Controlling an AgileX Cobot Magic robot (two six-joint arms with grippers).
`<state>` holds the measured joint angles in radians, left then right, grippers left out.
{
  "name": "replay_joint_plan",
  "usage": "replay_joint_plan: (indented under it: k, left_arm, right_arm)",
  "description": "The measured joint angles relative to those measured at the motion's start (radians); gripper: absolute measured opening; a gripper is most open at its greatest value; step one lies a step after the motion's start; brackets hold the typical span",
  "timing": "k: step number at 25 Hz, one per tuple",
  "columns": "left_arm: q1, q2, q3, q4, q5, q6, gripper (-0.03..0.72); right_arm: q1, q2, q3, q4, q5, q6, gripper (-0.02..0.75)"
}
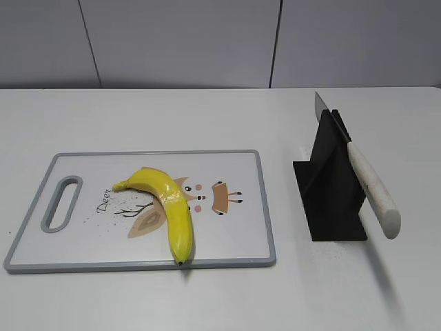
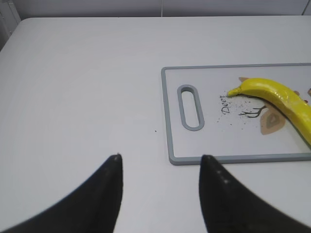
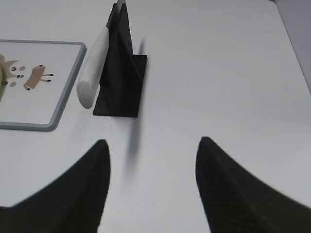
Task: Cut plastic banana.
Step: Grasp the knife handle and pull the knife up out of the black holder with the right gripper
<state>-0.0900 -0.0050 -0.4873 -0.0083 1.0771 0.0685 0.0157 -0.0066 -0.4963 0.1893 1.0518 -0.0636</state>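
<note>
Knife [image 1: 365,179] first: it's parked in the black stand [image 1: 331,189], blade slotted in at the top and the white handle sloping down toward me off the right side, free of any grip, and that handle is where I'd take it, it looks smooth and rounded so I expect it could twist between the pads. The plastic banana [image 1: 169,207] lies on the cutting board [image 1: 234,162], stem end toward the board's handle slot, tip right at the near edge; I judge it light, stiff and glossy, likely to roll or skid under a blade unless pinned near one end. My left gripper [image 2: 160,160] hangs with jaws spread wide and empty over bare table [image 2: 82,82], just short of the board's near corner. My right gripper [image 3: 151,143] is likewise spread wide and empty, near the stand. The exterior view gives me the blade tip and the whole banana; the right wrist view shows the handle and the stand, and the left wrist view cuts off the banana's far half
</note>
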Motion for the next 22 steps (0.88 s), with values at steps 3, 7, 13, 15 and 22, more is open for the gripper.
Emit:
replay_joint_plan:
  k: [3, 7, 13, 15, 22]
  left_arm:
    - [0.000, 0.000, 0.000, 0.000, 0.000, 0.000, 0.492]
    - [0.000, 0.000, 0.000, 0.000, 0.000, 0.000, 0.492]
    - [0.000, 0.000, 0.000, 0.000, 0.000, 0.000, 0.492]
    - [0.000, 0.000, 0.000, 0.000, 0.000, 0.000, 0.492]
    - [0.000, 0.000, 0.000, 0.000, 0.000, 0.000, 0.491]
  right_arm:
    - [0.000, 0.000, 0.000, 0.000, 0.000, 0.000, 0.454]
    - [0.000, 0.000, 0.000, 0.000, 0.000, 0.000, 0.454]
    - [0.000, 0.000, 0.000, 0.000, 0.000, 0.000, 0.454]
    - [0.000, 0.000, 0.000, 0.000, 0.000, 0.000, 0.454]
    - [0.000, 0.000, 0.000, 0.000, 0.000, 0.000, 0.454]
